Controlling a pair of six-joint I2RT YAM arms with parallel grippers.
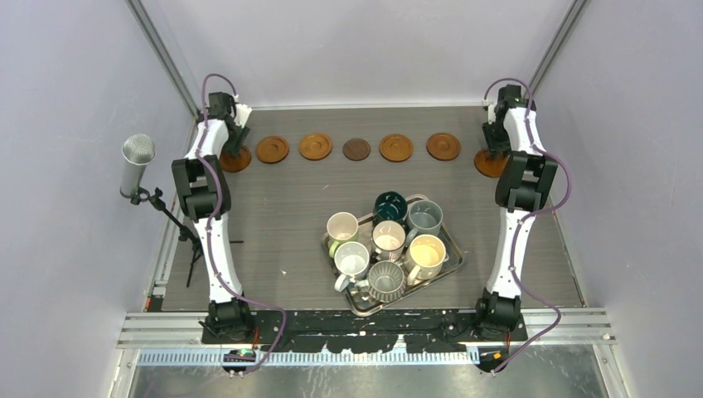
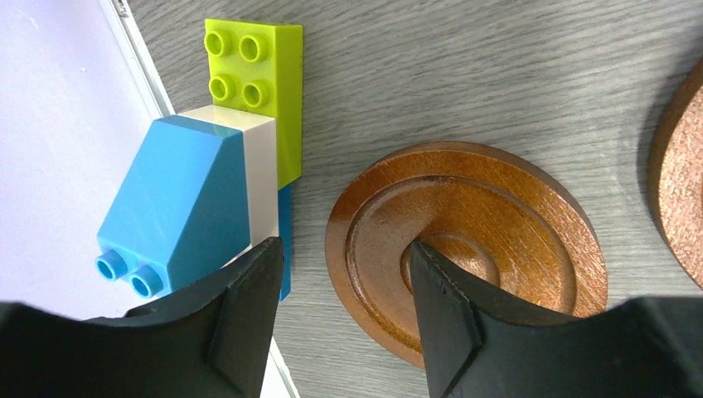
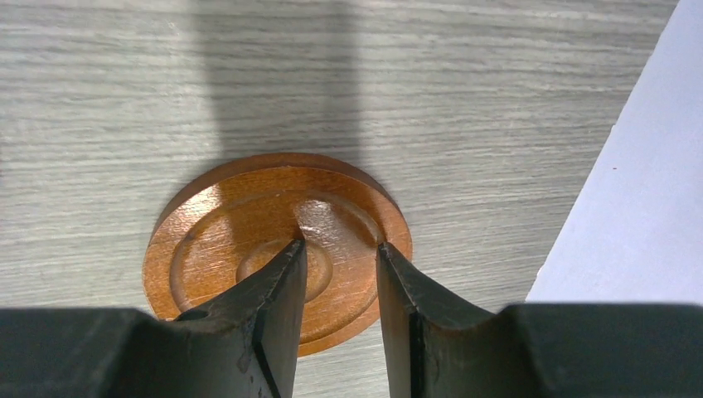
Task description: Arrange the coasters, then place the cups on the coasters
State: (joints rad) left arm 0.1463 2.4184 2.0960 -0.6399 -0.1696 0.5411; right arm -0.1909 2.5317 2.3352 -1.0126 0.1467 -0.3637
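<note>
So the coasters (image 1: 356,148) sit in a row along the bench's (image 1: 273,240) far edge, probably lined up for the cups (image 1: 388,240) bunched on the tray (image 1: 452,264) by the near edge. The left fingers (image 2: 448,315) are half open, straddling the left-end coaster's (image 2: 464,215) rim, not pinching it I'd say. The right fingers (image 3: 273,307) are barely apart over the right-end coaster's (image 3: 232,232) centre, holding nothing.

Two slim white arms: left arm (image 1: 217,249) on the left of the frame, right arm (image 1: 506,249) on the right. Each has chunky black joints (image 1: 192,186) and a black base (image 1: 228,319) near the bottom edge. Purple cables (image 1: 569,186) loop along both. Up close, the fingers (image 2: 249,332) are matte black wedges.
</note>
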